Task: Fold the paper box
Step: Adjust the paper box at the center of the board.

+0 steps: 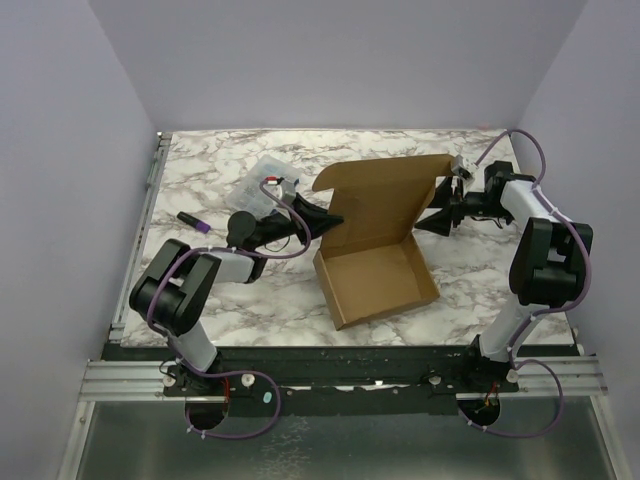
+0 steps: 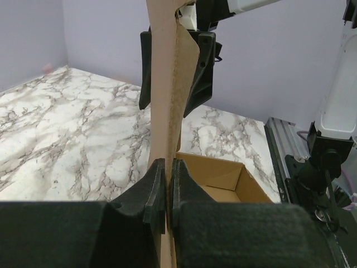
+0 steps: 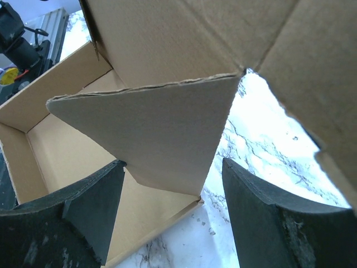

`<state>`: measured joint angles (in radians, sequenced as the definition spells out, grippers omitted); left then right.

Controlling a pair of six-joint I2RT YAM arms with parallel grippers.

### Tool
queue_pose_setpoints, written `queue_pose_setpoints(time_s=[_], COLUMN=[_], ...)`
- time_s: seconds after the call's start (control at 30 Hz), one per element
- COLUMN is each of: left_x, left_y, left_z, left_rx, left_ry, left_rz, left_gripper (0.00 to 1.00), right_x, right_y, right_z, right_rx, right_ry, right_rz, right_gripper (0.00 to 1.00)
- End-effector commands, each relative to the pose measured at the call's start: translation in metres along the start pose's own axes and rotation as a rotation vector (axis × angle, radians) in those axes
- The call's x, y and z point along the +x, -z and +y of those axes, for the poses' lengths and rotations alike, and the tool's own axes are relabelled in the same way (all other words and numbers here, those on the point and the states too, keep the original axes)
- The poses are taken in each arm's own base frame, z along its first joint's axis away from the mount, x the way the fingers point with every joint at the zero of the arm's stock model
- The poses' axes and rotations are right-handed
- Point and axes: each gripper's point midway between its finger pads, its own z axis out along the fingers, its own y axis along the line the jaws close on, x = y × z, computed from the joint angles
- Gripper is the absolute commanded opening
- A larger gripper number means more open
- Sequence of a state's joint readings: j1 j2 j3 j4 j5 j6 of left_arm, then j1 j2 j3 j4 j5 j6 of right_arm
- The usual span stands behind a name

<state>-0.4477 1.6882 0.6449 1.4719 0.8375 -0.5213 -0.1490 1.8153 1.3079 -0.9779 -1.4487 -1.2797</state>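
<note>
The plain brown cardboard paper box (image 1: 378, 275) is sat in the middle of the white marble table (image 1: 220, 300), its lid (image 1: 385, 195) held upright by the left gripper (image 2: 166, 187) pinched tight on one edge, while the right gripper (image 3: 173, 178) is spread wide around the other side flap (image 3: 150, 134), ready for folding it in.

The paper box (image 1: 375, 270) sat mid-way across the table (image 1: 480, 270), tray nearest the arms, lid raised behind it. The left gripper (image 1: 335, 222) was at the lid's left edge and the right gripper (image 1: 437, 215) at its right flap. A compartment case (image 1: 262, 180) and a marker (image 1: 192, 221) lay further left.
</note>
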Motion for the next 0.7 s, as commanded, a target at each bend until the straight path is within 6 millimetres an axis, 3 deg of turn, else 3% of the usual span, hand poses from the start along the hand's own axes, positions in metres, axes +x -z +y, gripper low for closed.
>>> queue_pose_setpoints(time_s=[0.0, 0.67], left_x=[-0.0165, -0.0125], left_y=[-0.0052, -0.0056], left_z=[-0.0123, -0.0123], left_rx=[0.013, 0.006], left_ry=[-0.078, -0.109], left_rz=[-0.044, -0.032], left_gripper=[0.00, 0.00], right_x=[-0.0060, -0.0040], right_y=[-0.0098, -0.0111], right_z=[0.0115, 0.0150], right_rx=[-0.034, -0.043], right_ry=[-0.002, -0.023], right_rz=[-0.017, -0.027], right_gripper=[0.75, 0.75])
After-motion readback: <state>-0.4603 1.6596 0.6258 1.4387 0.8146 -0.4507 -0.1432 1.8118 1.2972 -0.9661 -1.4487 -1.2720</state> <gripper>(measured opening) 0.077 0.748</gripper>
